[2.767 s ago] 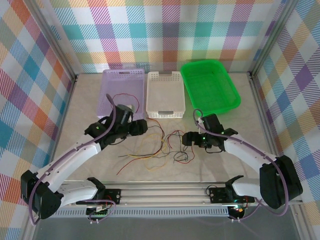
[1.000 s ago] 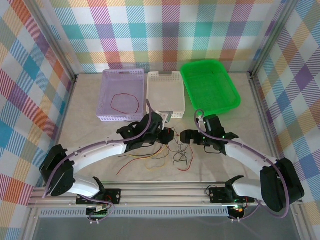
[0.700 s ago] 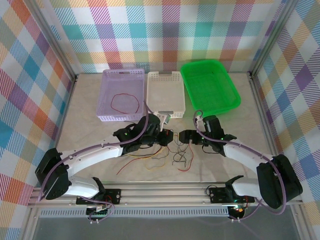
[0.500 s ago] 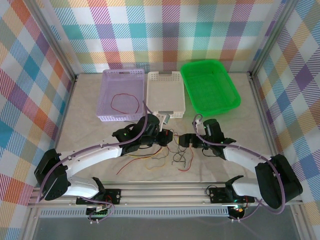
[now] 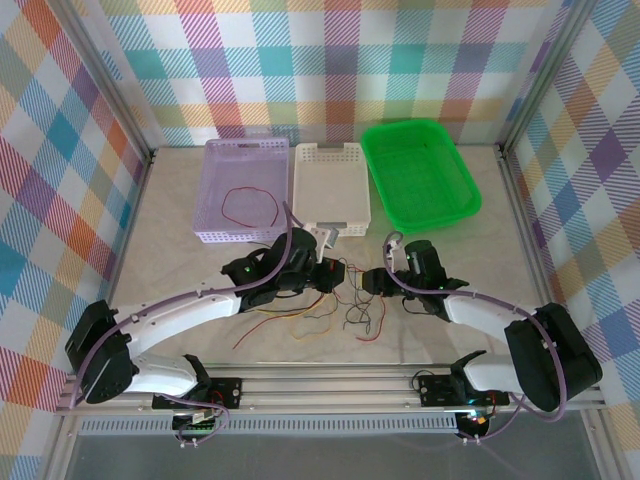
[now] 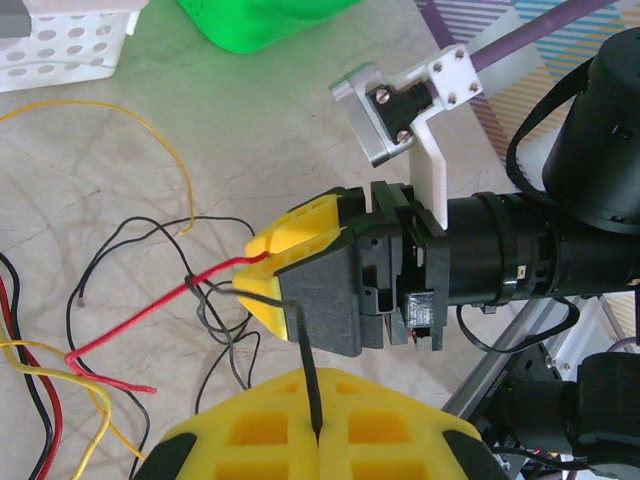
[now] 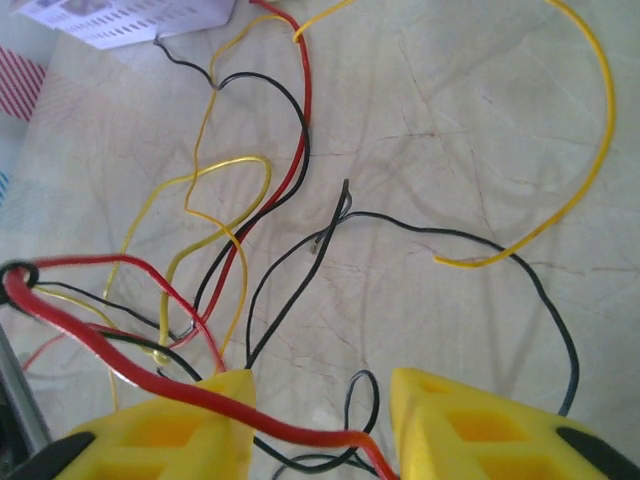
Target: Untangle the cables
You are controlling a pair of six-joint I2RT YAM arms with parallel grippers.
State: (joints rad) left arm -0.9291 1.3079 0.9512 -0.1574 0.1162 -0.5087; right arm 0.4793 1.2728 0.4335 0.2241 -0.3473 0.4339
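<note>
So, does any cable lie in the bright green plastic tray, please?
No, the bright green plastic tray looks bare; one thin red cable loop lies in the lilac plastic basket.

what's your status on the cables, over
left claw shut on black cable. right claw open around red cable. cables tangled between the claws; yellow cable crosses the red one.

The left arm and right arm reached inward. The left gripper was clamped tight. The right gripper stood partly spread.
</note>
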